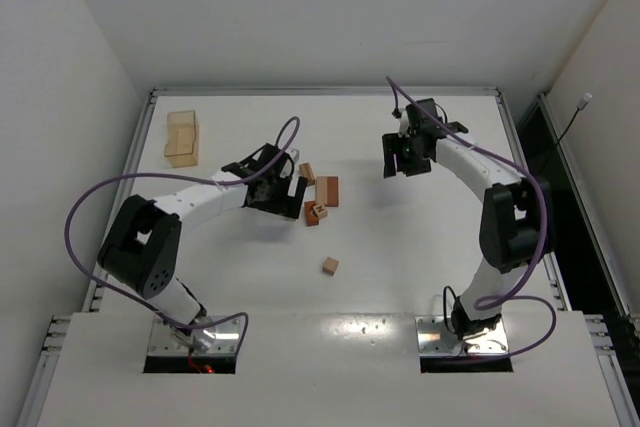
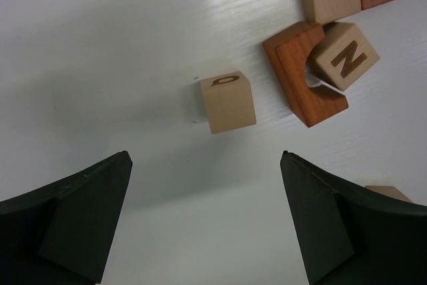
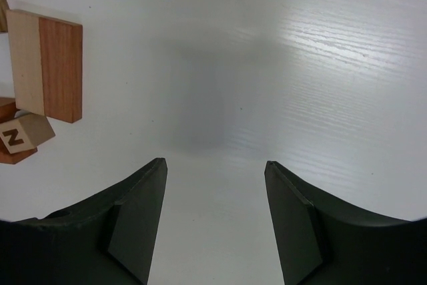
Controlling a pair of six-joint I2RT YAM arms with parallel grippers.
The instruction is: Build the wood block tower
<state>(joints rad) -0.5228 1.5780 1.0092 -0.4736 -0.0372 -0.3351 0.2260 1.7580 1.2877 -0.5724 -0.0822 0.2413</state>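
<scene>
No tower is standing yet; the blocks (image 1: 327, 190) lie loose at mid-table, with one cube (image 1: 330, 265) apart, nearer the bases. The left gripper (image 2: 205, 181) is spread wide and empty, and the O cube (image 2: 228, 101) lies just ahead of it, slightly off the midline toward the arch (image 2: 300, 78). That cube is judged to be the pick in hand. The jaws should be centred over it and turned square to its faces before being lowered, so that the arch and the N cube (image 2: 347, 57) nested in it are not nudged. The right gripper (image 3: 215, 178) is partly spread and empty over the table (image 3: 300, 65), and is best kept away from the pick.
</scene>
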